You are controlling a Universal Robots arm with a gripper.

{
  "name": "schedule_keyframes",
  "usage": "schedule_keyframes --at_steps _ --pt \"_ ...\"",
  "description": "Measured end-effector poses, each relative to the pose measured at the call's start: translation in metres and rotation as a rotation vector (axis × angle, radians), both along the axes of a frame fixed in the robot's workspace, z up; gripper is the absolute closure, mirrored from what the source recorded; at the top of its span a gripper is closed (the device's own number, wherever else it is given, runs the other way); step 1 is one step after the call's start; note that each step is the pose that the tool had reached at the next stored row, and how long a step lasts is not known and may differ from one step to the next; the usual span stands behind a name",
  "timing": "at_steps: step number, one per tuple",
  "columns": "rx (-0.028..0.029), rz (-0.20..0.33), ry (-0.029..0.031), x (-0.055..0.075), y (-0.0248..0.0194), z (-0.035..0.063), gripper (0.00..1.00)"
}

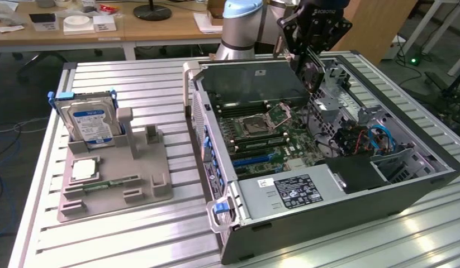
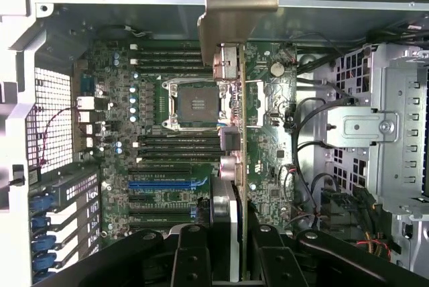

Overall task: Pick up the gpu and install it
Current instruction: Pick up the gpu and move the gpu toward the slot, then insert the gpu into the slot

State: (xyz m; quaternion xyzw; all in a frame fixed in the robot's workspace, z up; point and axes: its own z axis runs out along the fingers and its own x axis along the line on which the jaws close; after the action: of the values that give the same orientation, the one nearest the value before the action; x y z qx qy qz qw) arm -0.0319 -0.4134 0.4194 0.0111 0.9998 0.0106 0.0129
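Observation:
My gripper (image 1: pixel 309 51) hangs over the far part of the open computer case (image 1: pixel 408 187) and is shut on the gpu (image 1: pixel 312 70), a thin dark card held on edge above the motherboard (image 1: pixel 269 134). In the wrist view the gpu (image 2: pixel 238 133) runs edge-on away from my gripper (image 2: pixel 231 253), its silver-grey bracket (image 2: pixel 231 5) at the far end near the case wall. The black fingers (image 2: pixel 193 257) press on either side of the card. It hovers to the right of the CPU socket (image 2: pixel 196 104), clear of the board. A blue expansion slot (image 2: pixel 161 184) lies free to one side.
A grey holder (image 1: pixel 122 173) on the exterior view's left carries a silver hard drive with a blue label (image 1: pixel 91 120), a CPU chip (image 1: pixel 84 168) and a green memory stick (image 1: pixel 114 182). Inside the case are a drive cage (image 2: pixel 392 133), loose cables (image 1: pixel 379 139) and the power supply (image 1: pixel 293 191).

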Motion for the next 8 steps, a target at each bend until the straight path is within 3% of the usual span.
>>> schedule_keyframes --at_steps 8 --pt "0.0 0.0 0.0 0.0 0.0 0.0 0.72"
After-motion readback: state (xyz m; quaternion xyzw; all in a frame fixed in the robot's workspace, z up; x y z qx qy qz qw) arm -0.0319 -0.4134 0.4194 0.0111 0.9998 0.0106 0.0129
